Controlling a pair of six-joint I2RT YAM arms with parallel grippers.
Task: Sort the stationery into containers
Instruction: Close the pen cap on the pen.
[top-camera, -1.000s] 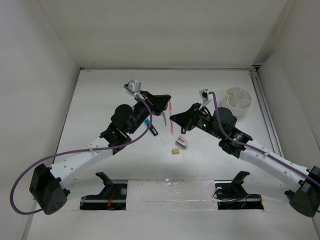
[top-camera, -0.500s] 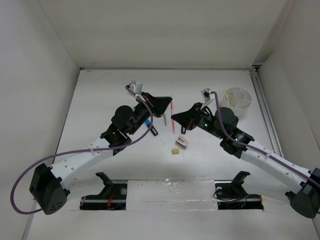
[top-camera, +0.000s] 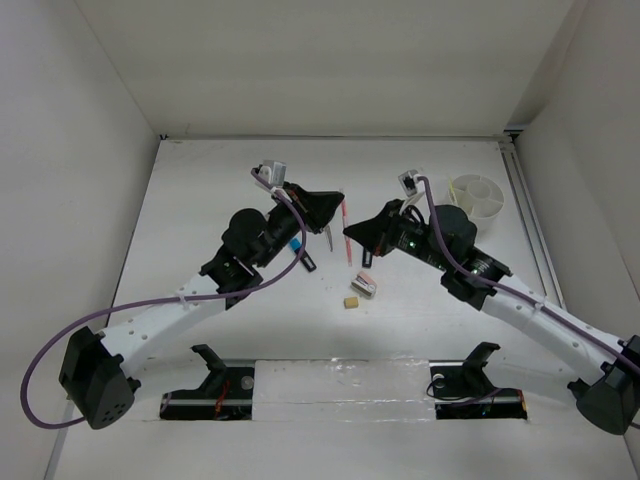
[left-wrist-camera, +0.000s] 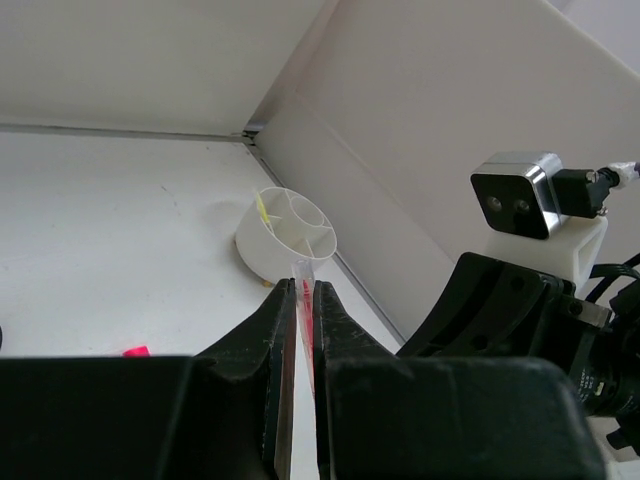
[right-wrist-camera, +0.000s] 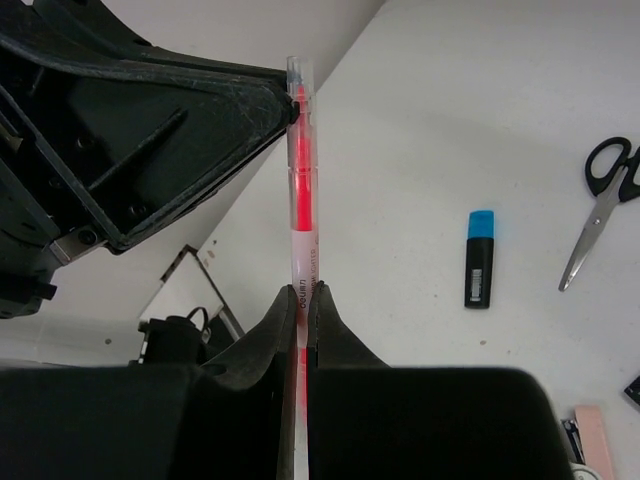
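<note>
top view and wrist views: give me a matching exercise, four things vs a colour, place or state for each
Things:
1 pink pen
2 cup
3 eraser
4 scissors

Descriptions:
a tan, lying loose
b gripped by the left hand and the right hand
c black handles, lying flat
d white, far right

Pairs: 1-b, 2-d, 3-a, 4-c

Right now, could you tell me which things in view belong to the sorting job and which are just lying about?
Job: pink pen; scissors; blue highlighter; tan eraser; grey-pink block; white organizer.
Lying about: purple cables; black brackets at the near edge.
</note>
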